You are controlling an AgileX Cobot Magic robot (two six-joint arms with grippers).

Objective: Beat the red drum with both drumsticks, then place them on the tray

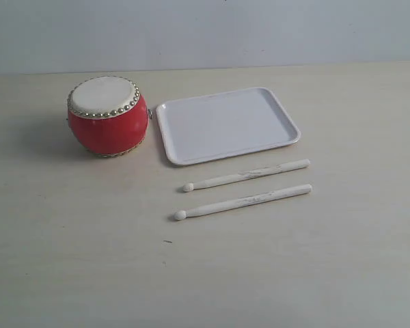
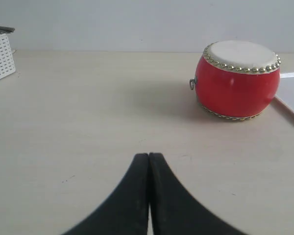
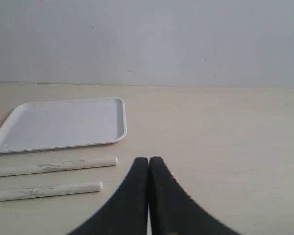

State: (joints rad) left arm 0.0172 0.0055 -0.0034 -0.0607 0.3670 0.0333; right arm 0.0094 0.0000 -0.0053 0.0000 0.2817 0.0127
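Observation:
The red drum (image 1: 108, 116) with its cream, gold-studded top stands at the table's left rear, also seen in the left wrist view as the drum (image 2: 236, 80). Right beside it lies the white tray (image 1: 227, 124), with nothing on it. Two cream drumsticks lie side by side in front of the tray, one nearer the tray (image 1: 247, 175) and one nearer the front (image 1: 243, 201), rounded tips pointing left. My left gripper (image 2: 149, 155) is shut on nothing, well short of the drum. My right gripper (image 3: 148, 159) is shut on nothing, well short of the sticks (image 3: 54, 166). Neither gripper shows in the exterior view.
A white perforated basket (image 2: 0, 56) stands at the far edge of the left wrist view. The pale wooden table (image 1: 314, 260) stretches around the objects, and a plain grey wall runs behind it.

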